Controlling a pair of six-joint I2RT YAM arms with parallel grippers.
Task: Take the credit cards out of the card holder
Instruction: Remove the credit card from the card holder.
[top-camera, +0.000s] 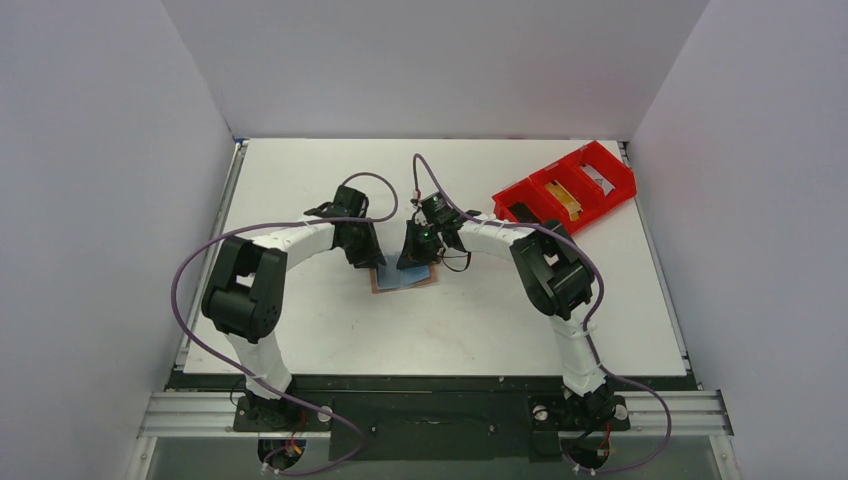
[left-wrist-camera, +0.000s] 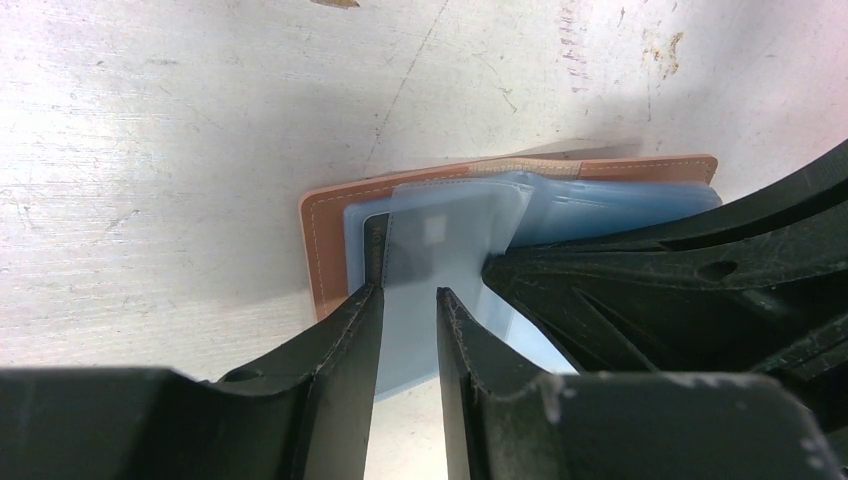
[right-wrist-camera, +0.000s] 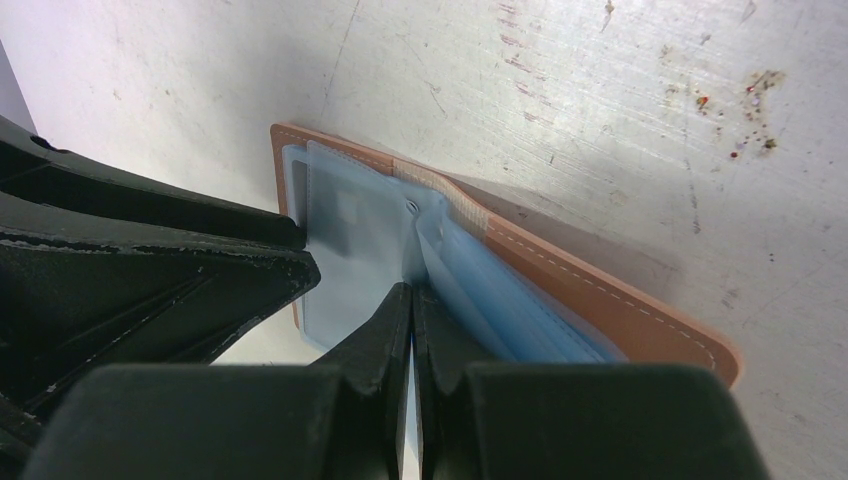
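The tan-brown card holder (top-camera: 404, 279) lies open on the white table between both arms, its pale blue-grey inner pockets facing up. My left gripper (top-camera: 372, 262) stands over its left half. In the left wrist view the holder (left-wrist-camera: 328, 240) lies under my left gripper (left-wrist-camera: 410, 295), whose jaws are apart and straddle a pale translucent sheet (left-wrist-camera: 440, 235); I cannot tell whether that is a card or a sleeve. My right gripper (top-camera: 415, 262) is at the fold. In the right wrist view my right gripper (right-wrist-camera: 412, 290) is shut on a thin blue-grey inner leaf of the holder (right-wrist-camera: 620, 310).
A red compartment tray (top-camera: 565, 187) stands at the back right of the table, with a yellow item and a grey item in it. White walls enclose the table on three sides. The two grippers' fingers are very close together over the holder.
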